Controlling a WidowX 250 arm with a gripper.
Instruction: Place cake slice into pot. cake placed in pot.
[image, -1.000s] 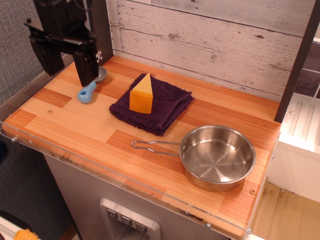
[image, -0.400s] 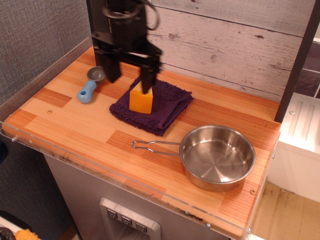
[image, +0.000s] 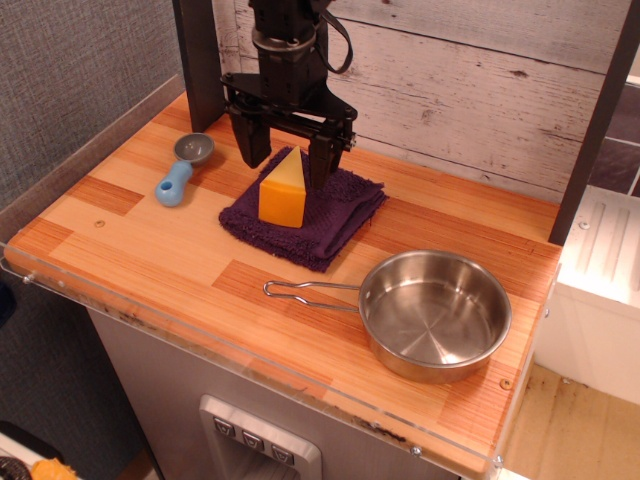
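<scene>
The cake slice (image: 283, 189), an orange wedge with a paler yellow face, stands upright on a dark purple cloth (image: 306, 207) at the back middle of the counter. My gripper (image: 284, 152) hangs just behind and above the wedge's tip, open, with one finger at each side and nothing held. The pot (image: 435, 314), a shallow shiny steel pan, sits empty at the front right, its wire loop handle (image: 310, 291) pointing left.
A blue-handled scoop (image: 181, 172) with a grey bowl lies at the back left. A whitewashed plank wall (image: 450, 90) backs the wooden counter (image: 160, 250). A dark post (image: 595, 130) stands at the right. The counter's front edge has a clear strip.
My gripper has swung from the far left, over the scoop, rightward to the cake slice, and now sits with its fingers straddling the wedge's top. The wedge and pot have not moved.
</scene>
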